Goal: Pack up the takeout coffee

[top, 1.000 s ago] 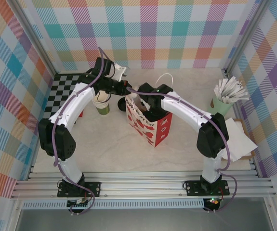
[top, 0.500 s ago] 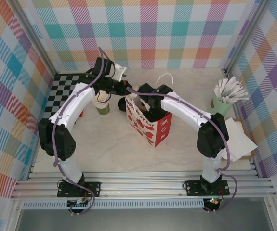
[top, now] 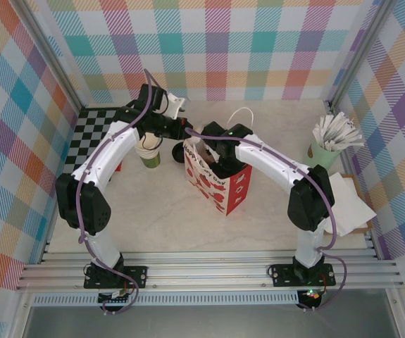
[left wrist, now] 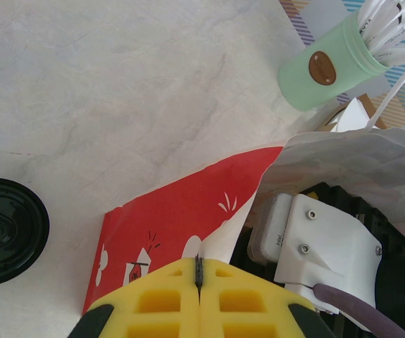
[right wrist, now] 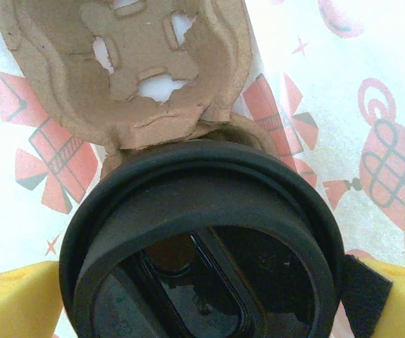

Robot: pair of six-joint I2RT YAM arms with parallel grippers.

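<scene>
Held the right gripper (right wrist: pixel 202 296) open around the coffee (right wrist: pixel 202 232) at its black lid, down inside the red bag (top: pixel 220 186).
With the left gripper (left wrist: pixel 199 271) pinched shut on the bag's rim, propped the mouth open. Had the cup at a cardboard tray (right wrist: pixel 139 77) on the bag's floor; could not tell whether touching. Judged as the placing step, nearly done. Next called for lifting the open right gripper clear without tipping the cup.

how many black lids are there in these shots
2. One lid is inside the bag, between the right gripper's open fingers. The other lid is outside, beside the bag's red side. More could be hidden under the arms.
</scene>
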